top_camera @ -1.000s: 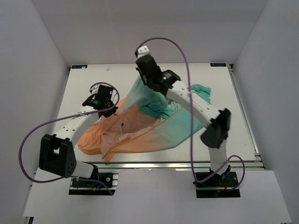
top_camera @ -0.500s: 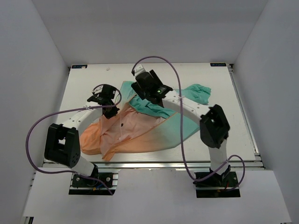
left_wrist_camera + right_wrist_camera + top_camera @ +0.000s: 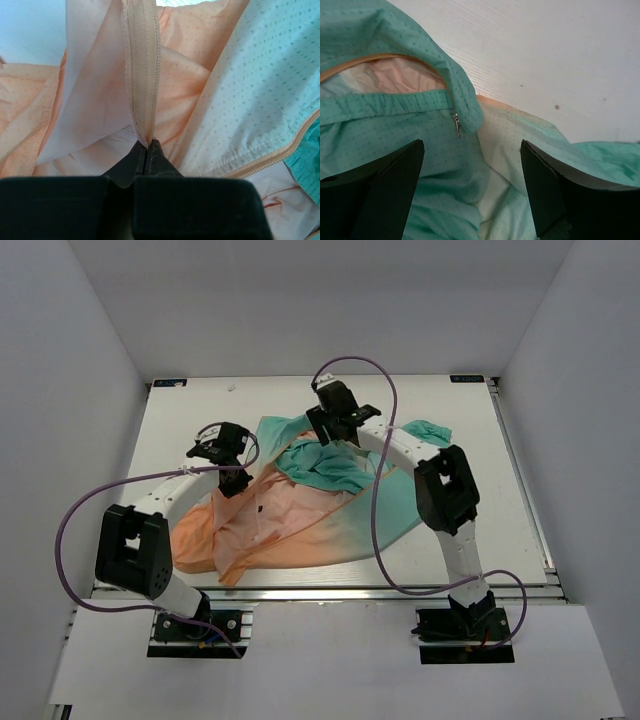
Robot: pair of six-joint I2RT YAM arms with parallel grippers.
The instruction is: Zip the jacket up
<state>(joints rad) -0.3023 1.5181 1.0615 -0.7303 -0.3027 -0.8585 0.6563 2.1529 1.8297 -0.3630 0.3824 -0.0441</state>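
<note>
The jacket [image 3: 300,515] lies crumpled on the table, peach-orange at the near left and teal at the far right. My left gripper [image 3: 233,481] is shut on the jacket's peach zipper tape [image 3: 143,65], which runs straight up from the fingertips [image 3: 156,150] in the left wrist view. A second zipper edge [image 3: 280,156] crosses the lower right there. My right gripper [image 3: 328,436] hangs open just above the teal hem [image 3: 395,102], with nothing between its fingers [image 3: 402,167]. A small metal zipper pull [image 3: 456,125] lies on the teal cloth ahead of them.
White table top [image 3: 545,50] shows beyond the hem. A teal sleeve [image 3: 425,436] trails to the far right. White walls close in the table on the left, right and back. Purple cables loop over both arms.
My right gripper has opened and let go of the lifted teal hem, which has dropped onto the table; that arm sank and shifted right. The left gripper has kept its hold.
</note>
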